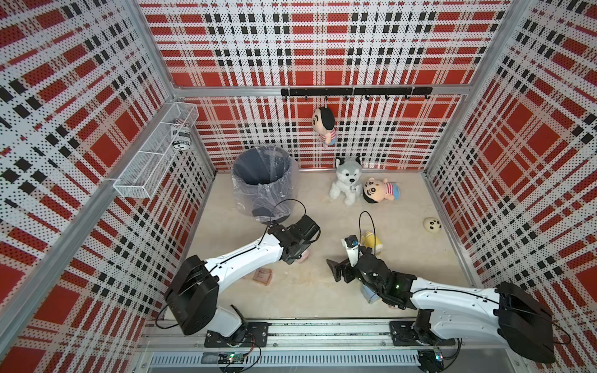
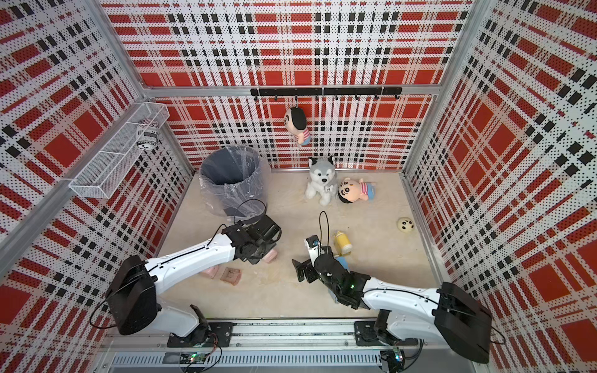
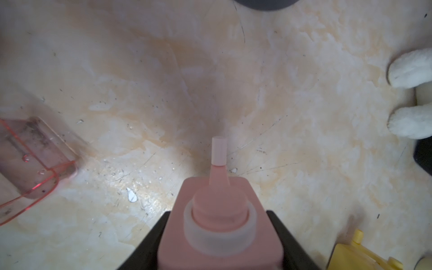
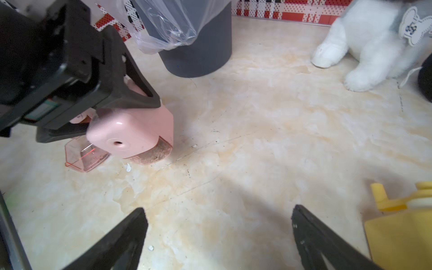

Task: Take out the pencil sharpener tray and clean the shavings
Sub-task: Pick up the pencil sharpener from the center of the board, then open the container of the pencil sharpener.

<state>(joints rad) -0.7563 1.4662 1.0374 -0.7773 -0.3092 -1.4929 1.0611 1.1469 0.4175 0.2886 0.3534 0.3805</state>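
clear pink tray point(image 3: 32, 159) holds dark specks, perhaps shavings; bin point(image 1: 281, 190) bag-lined.

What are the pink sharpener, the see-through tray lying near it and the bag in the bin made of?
Pink pencil sharpener: looks like hard moulded plastic, smooth and glossy, with glints on its rounded corners.
Loose tray: probably rigid pink-tinted clear plastic; the table shows through.
Bin liner: thin transparent plastic film, crinkled and shiny.

Beige marbled tabletop point(image 1: 310, 290) with bin point(image 1: 269, 202), husky plush point(image 1: 347, 181), doll point(image 1: 381, 190), clear pink tray point(image 1: 262, 276), perhaps shavings point(image 3: 132, 195).
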